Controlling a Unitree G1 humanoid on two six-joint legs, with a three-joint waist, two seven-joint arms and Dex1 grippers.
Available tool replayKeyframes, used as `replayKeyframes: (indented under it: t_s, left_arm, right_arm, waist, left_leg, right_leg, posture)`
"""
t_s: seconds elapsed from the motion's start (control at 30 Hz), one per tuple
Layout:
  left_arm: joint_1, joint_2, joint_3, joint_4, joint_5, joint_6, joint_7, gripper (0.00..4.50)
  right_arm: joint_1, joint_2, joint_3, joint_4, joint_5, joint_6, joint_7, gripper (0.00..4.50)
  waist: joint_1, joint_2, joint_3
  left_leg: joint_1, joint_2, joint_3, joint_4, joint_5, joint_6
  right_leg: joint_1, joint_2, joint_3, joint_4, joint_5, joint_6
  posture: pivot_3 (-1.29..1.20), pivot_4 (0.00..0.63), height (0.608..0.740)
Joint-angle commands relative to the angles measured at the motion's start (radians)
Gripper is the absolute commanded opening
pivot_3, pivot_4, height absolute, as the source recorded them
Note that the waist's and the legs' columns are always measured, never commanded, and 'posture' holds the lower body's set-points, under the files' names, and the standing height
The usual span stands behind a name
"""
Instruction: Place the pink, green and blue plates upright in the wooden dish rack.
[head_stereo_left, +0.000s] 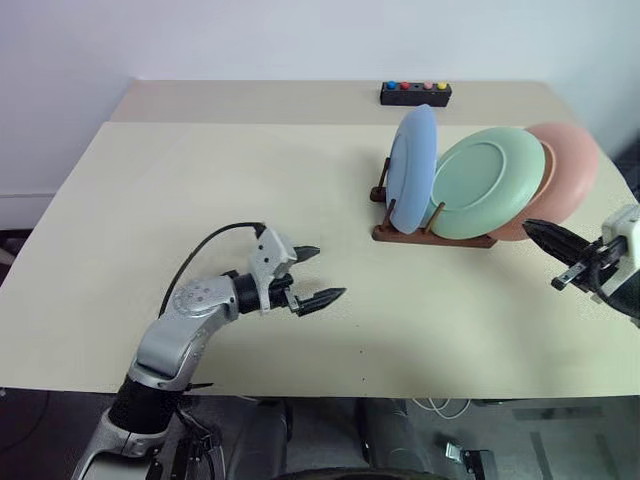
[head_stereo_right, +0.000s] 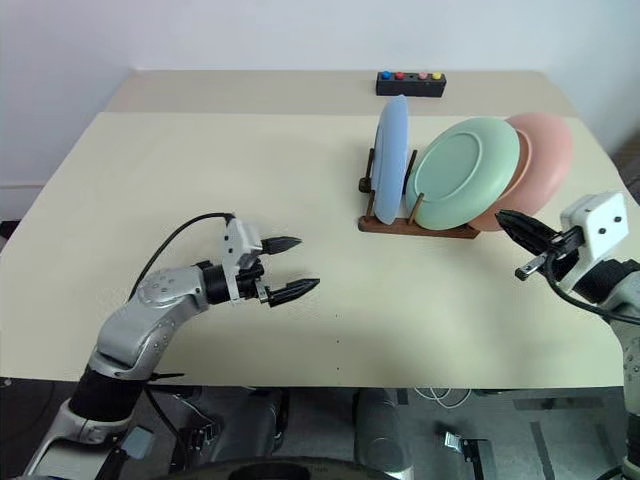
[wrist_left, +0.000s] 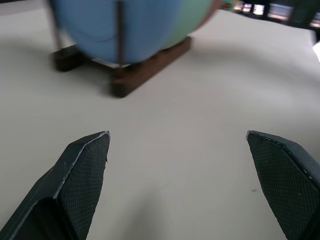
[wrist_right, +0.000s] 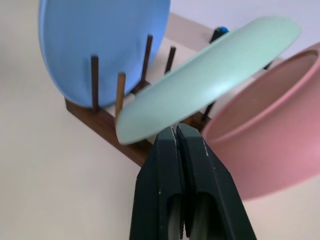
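Blue plate (head_stereo_left: 413, 168), green plate (head_stereo_left: 487, 183), pink plate (head_stereo_left: 566, 172) all standing in rack (head_stereo_left: 432, 236) near table's (head_stereo_left: 200, 200) far right corner. Task looking done. Left gripper (head_stereo_left: 312, 276) jaws apart, holding nothing; right gripper (head_stereo_left: 541, 234) jaws together, holding nothing.

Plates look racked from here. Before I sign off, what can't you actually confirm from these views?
- Pink plate: its foot is hidden behind the green plate in both eye views, so whether it sits between pegs is unclear.
- Wooden dish rack: far rail covered by plates.
- Left wrist view: blue plate blurred and cut off by the top edge.
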Motion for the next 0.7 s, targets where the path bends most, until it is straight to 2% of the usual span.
replayKeyframes:
  t_s: [0.03,0.37,0.7]
  left_arm:
    - [-0.021,-0.012,-0.008,-0.012,-0.005,-0.014,-0.002,4.5]
    - [-0.014,-0.014,-0.013,-0.039,-0.003,0.0,0.021,4.5]
    - [0.008,-0.002,0.0,-0.067,-0.013,0.016,0.05,4.5]
  right_arm:
    - [-0.011,0.004,0.005,-0.047,-0.046,-0.029,-0.04,0.05]
    - [-0.131,0.016,0.124,0.081,-0.202,-0.137,-0.095,0.05]
    - [-0.173,0.021,0.166,0.113,-0.203,-0.177,-0.073,0.05]
  waist:
    - [-0.001,0.0,0.0]
    - [0.0,0.0,0.0]
    - [0.003,0.0,0.0]
  left_leg:
    - [0.0,0.0,0.0,0.0,0.0,0.0]
    - [0.0,0.0,0.0,0.001,0.0,0.0]
    - [0.0,0.0,0.0,0.0,0.0,0.0]
  right_leg:
    - [0.0,0.0,0.0,0.0,0.0,0.0]
    - [0.0,0.0,0.0,0.0,0.0,0.0]
    - [0.0,0.0,0.0,0.0,0.001,0.001]
  posture:
    - [0.0,0.15,0.734]
    - [0.0,0.15,0.734]
    - [0.0,0.15,0.734]
